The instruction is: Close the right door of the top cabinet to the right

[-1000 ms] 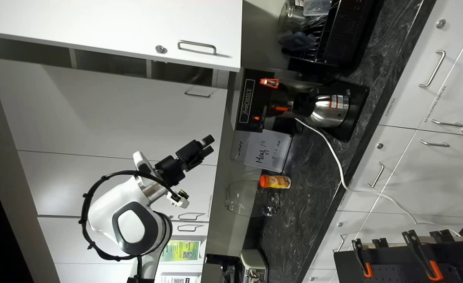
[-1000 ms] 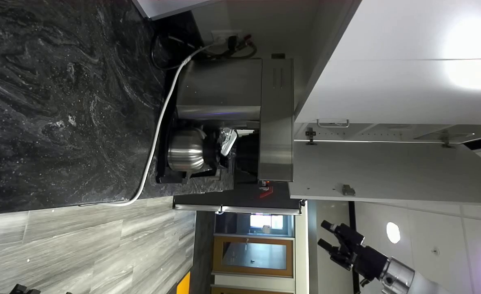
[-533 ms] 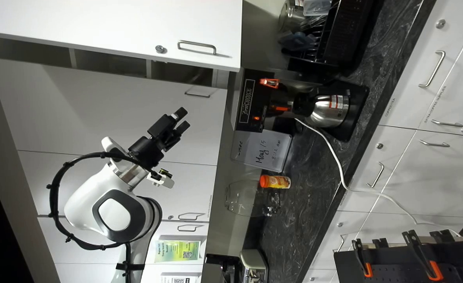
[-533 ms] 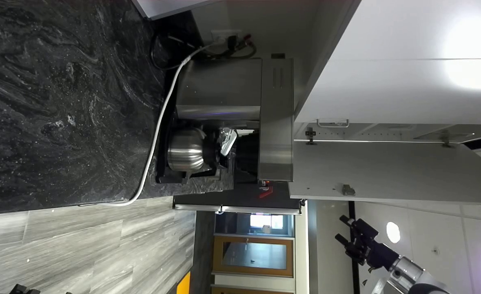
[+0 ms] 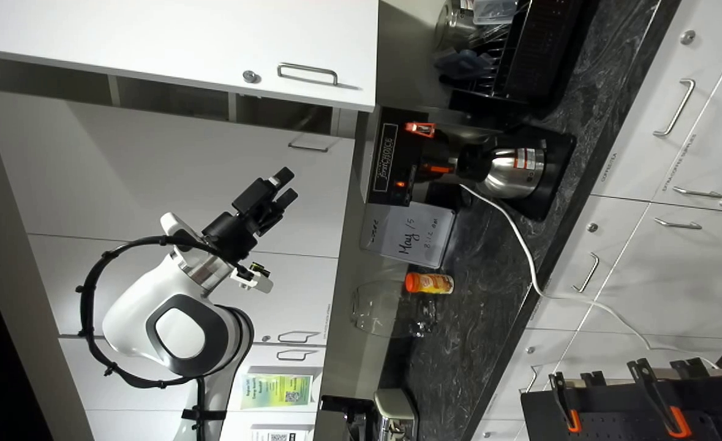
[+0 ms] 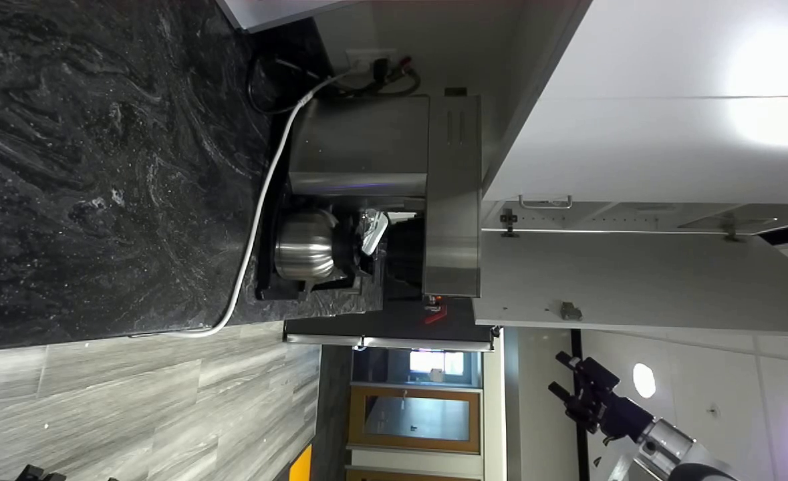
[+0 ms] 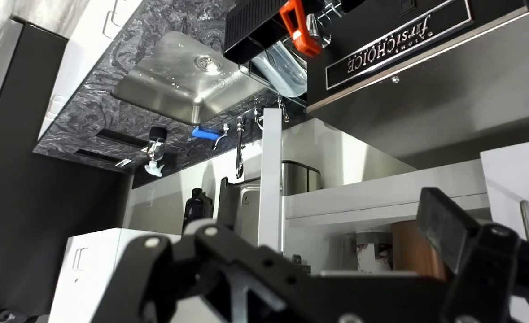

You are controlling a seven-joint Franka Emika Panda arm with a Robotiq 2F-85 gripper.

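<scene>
Both exterior views lie on their side. The right door of the top cabinet [image 5: 171,37] stands open, its handle [image 5: 307,73] facing out. Its inner face [image 6: 634,280] with a small catch shows in an exterior view. In the wrist view, which is upside down, the right door [image 7: 271,175] shows edge-on. The left door [image 5: 171,171] looks closed; the top cabinet [image 6: 594,214] shows shelves between the doors. My gripper [image 5: 285,187] is open, with nothing between its fingertips, in front of the cabinet and apart from the right door. It also shows in an exterior view [image 6: 561,375] beyond the door's free edge.
A coffee maker [image 5: 391,156] with a steel carafe [image 5: 514,171] stands below the cabinet. A white sign [image 5: 408,236], an orange-capped shaker [image 5: 429,283] and a dish rack [image 5: 532,55] are on the counter. The wrist view shows containers [image 7: 414,246] inside the cabinet and a sink [image 7: 188,80].
My gripper has moved toward the upper left in one exterior picture and toward the right in another, then stayed almost still over the last half second. Both doors have not moved.
</scene>
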